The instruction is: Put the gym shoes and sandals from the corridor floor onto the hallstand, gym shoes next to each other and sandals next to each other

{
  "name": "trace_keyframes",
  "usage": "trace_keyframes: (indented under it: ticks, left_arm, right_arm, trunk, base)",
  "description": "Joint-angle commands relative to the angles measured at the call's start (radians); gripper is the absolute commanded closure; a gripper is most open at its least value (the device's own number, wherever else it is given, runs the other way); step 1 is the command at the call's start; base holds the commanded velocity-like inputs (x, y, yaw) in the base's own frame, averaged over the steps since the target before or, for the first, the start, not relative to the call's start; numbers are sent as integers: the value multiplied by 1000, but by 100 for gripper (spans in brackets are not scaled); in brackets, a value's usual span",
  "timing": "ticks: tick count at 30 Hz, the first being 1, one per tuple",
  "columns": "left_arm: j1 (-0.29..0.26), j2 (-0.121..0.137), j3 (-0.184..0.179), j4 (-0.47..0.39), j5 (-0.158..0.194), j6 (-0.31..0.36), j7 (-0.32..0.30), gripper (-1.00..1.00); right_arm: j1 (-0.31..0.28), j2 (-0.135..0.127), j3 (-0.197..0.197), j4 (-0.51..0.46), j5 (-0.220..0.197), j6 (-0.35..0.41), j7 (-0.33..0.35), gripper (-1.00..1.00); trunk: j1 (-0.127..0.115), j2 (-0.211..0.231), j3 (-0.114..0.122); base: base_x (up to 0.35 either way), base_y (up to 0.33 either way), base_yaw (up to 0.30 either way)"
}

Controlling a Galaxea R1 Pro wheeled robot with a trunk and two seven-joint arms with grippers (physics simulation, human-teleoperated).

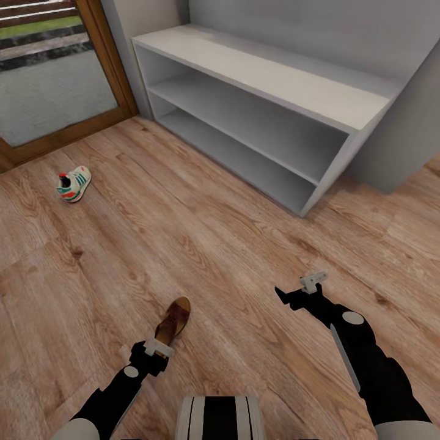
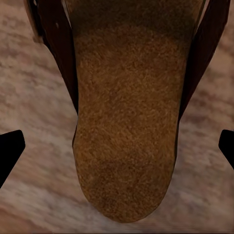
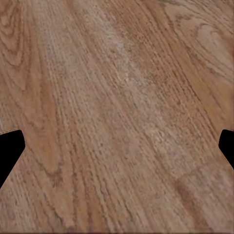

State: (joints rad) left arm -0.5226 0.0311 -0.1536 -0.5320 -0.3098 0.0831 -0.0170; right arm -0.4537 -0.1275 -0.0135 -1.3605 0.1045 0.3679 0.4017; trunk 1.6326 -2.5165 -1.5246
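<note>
One dark brown sandal [image 1: 175,319] lies on the wood-plank corridor floor [image 1: 201,244] just in front of me. My left gripper [image 1: 157,349] hovers over its heel end, open. In the left wrist view the sandal's tan footbed [image 2: 124,122] sits between the two spread fingertips [image 2: 9,148] of the left gripper [image 2: 117,151]. A white gym shoe [image 1: 74,184] with green stripes and a red heel rests on the floor at far left. My right gripper [image 1: 299,292] is open over bare planks [image 3: 117,97]. The hallstand's low bench [image 1: 269,79], with two open shelves, stands at the back.
A wood-framed glass door [image 1: 55,73] is at the far left beside the bench. A grey wall corner [image 1: 409,140] juts out right of the bench. Both bench shelves hold nothing. My base's top [image 1: 220,418] shows at the bottom edge.
</note>
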Motion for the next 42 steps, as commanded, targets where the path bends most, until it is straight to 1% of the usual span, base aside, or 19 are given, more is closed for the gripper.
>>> trace_keyframes:
  ticks: [1,6,12,18,23,36,40,42]
  left_arm:
    - [0,1,-3,-3,-10,6,-2,-100]
    - [0,2,-3,-3,-11,6,-1,-100]
    - [0,5,-3,-3,-11,6,0,-100]
    - [-1,7,-2,-3,-11,6,0,-100]
    - [-1,9,0,-3,-11,7,0,-100]
    - [-1,9,2,-3,-11,7,0,-100]
    - [-1,10,3,-3,-11,7,0,-100]
    - [-1,10,3,-3,-11,7,0,-100]
  right_arm:
    - [-1,0,-2,-2,10,3,8,-100]
    - [0,0,-2,-2,10,3,8,-100]
    - [0,0,-2,-2,10,3,8,-100]
    - [-1,0,-2,-2,11,3,8,-100]
    - [-1,0,-2,-2,11,3,8,-100]
    - [-1,0,-2,-2,11,3,8,-100]
    - [0,0,-2,-2,11,3,8,-100]
    - [-1,0,-2,-2,11,3,8,-100]
  trunk:
    - [0,-1,-5]
    - [2,-2,-27]
    - [2,-2,-34]
    - [2,-2,-36]
    - [5,-3,-56]
    - [5,-3,-64]
    - [7,-4,-79]
    - [7,-4,-79]
  base:
    - [0,0,0]
    - [0,0,0]
    - [0,0,0]
    - [0,0,0]
    - [0,0,7]
    - [0,0,77]
    - [0,0,11]
    - [0,0,3]
